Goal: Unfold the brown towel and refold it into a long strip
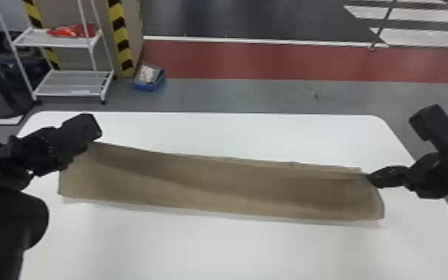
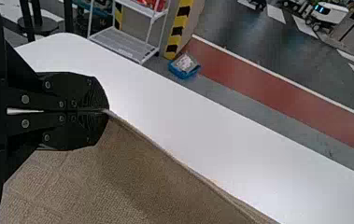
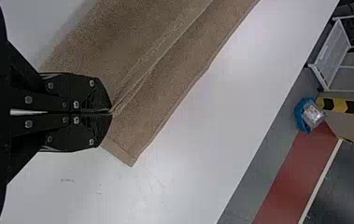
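The brown towel [image 1: 212, 186] lies as a long band across the white table, its far edge lifted at both ends. At its left end my left gripper [image 1: 85, 147] holds the far corner; in the left wrist view the left gripper [image 2: 107, 111] is shut on the towel's edge [image 2: 142, 172]. At the right end stands my right gripper [image 1: 369, 178]; in the right wrist view the right gripper [image 3: 110, 112] is shut on a raised fold, with another layer of the towel [image 3: 170, 88] lying flat beyond it.
The white table [image 1: 234, 249] extends in front of and behind the towel. Beyond its far edge, a white wire shelf [image 1: 70, 83] and a blue box [image 1: 149, 77] stand on the floor at the left, near striped posts.
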